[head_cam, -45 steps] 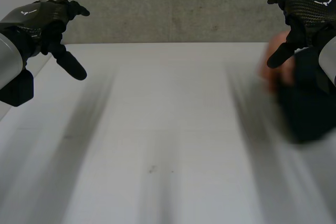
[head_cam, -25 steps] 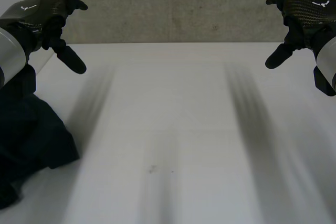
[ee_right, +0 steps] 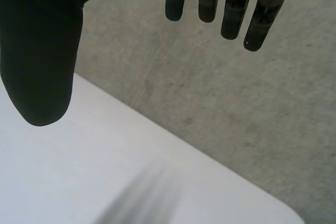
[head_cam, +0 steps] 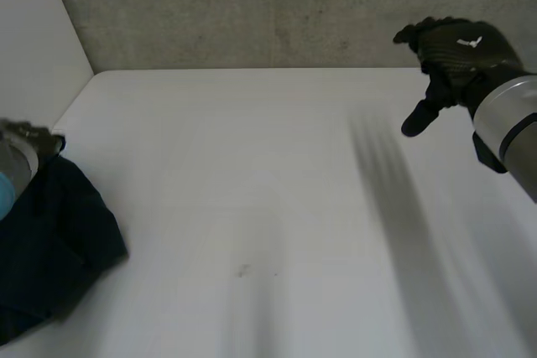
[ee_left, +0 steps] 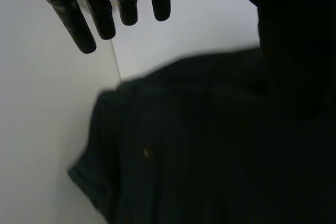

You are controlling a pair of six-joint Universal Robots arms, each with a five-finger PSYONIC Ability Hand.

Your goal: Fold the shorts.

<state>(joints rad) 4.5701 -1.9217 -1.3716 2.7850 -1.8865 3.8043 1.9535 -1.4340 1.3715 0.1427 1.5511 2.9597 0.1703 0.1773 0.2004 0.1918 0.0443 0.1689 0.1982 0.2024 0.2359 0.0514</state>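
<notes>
The dark shorts (head_cam: pixel 59 241) lie bunched at the lower left of the white table (head_cam: pixel 252 165), beneath my left hand (ee_left: pixel 101 17), whose fingers hang straight and hold nothing. Farther off, at the upper right, my right hand (head_cam: pixel 453 52) hovers with loose, empty fingers before the grey wall (head_cam: pixel 252 6).

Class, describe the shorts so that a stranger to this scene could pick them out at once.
Start at the white table, and go to its left edge, by the side wall. There the shorts lie in a crumpled heap below the left hand. They are dark cloth with a small button, against bare white.
</notes>
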